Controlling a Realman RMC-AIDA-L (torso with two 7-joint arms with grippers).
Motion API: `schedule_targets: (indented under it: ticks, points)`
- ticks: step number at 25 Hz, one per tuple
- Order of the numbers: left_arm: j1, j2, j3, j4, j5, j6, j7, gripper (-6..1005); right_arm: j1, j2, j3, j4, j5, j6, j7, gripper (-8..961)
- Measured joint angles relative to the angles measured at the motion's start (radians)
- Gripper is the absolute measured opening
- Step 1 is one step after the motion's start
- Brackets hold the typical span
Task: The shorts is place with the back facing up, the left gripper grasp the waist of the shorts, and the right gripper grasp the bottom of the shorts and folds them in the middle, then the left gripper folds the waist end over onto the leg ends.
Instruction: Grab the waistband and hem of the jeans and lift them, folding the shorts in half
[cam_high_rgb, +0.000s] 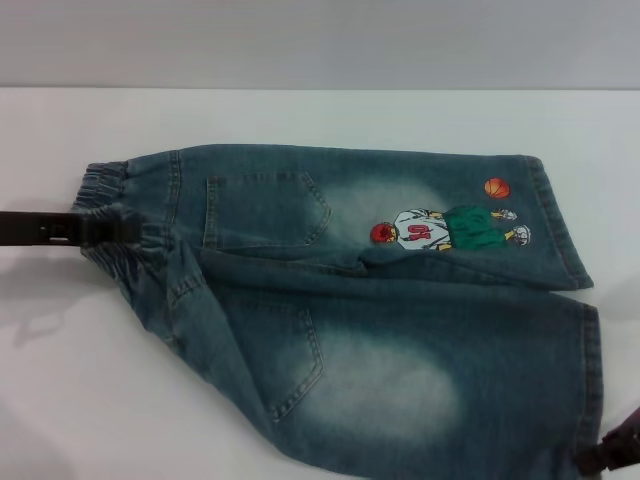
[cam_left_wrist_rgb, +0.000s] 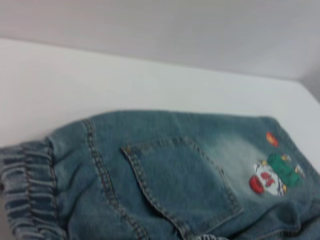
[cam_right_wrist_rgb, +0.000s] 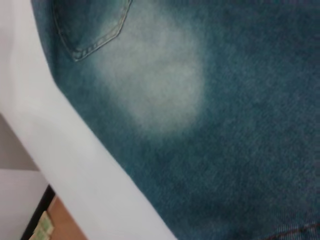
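Observation:
The shorts (cam_high_rgb: 380, 300) lie flat on the white table, back pockets up, with the embroidered player (cam_high_rgb: 445, 228) on the far leg. The waist (cam_high_rgb: 100, 187) points left and the bottom hems (cam_high_rgb: 565, 230) point right. My left gripper (cam_high_rgb: 125, 232) reaches in from the left and is shut on the middle of the ruched waistband, which bunches around it. My right gripper (cam_high_rgb: 605, 455) sits at the hem corner of the near leg, mostly cut off by the picture's edge. The left wrist view shows the waistband (cam_left_wrist_rgb: 25, 190) and far pocket (cam_left_wrist_rgb: 185, 180). Faded denim (cam_right_wrist_rgb: 165, 75) fills the right wrist view.
The white table (cam_high_rgb: 320, 115) extends behind and to the left of the shorts, up to a grey wall (cam_high_rgb: 320, 40). In the right wrist view the table's front edge (cam_right_wrist_rgb: 75, 165) runs close beside the near leg, with floor (cam_right_wrist_rgb: 15, 200) beyond it.

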Motion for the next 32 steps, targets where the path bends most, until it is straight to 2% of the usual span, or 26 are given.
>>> schedule_targets:
  ticks: [5,12,15,18,21,24,32]
  points:
    - [0.015,-0.009,0.023,0.028,-0.029,-0.002,0.003,57,-0.036,0.006,0.001,-0.065,0.066,0.016,-0.051,-1]
    - [0.008,-0.012,0.033,0.029,-0.033,-0.019,0.004,57,-0.041,0.007,-0.007,-0.075,0.099,0.018,-0.104,-1]
    - [0.007,-0.014,0.034,0.030,-0.038,-0.048,0.005,57,-0.055,0.007,0.003,-0.083,0.177,0.022,-0.150,-1]
    - [0.007,-0.015,0.034,0.030,-0.049,-0.070,0.005,57,-0.084,-0.002,0.011,-0.094,0.306,0.023,-0.205,0]
    - [0.012,-0.015,0.034,0.026,-0.091,-0.103,0.006,57,-0.110,-0.023,0.019,-0.093,0.446,0.029,-0.253,0]
    - [0.023,-0.015,0.034,0.030,-0.138,-0.135,0.010,57,-0.120,-0.034,0.072,-0.085,0.514,0.048,-0.312,0]
    - [0.054,-0.018,0.050,0.020,-0.228,-0.269,0.023,57,-0.112,-0.041,0.297,-0.035,0.549,0.116,-0.438,0]
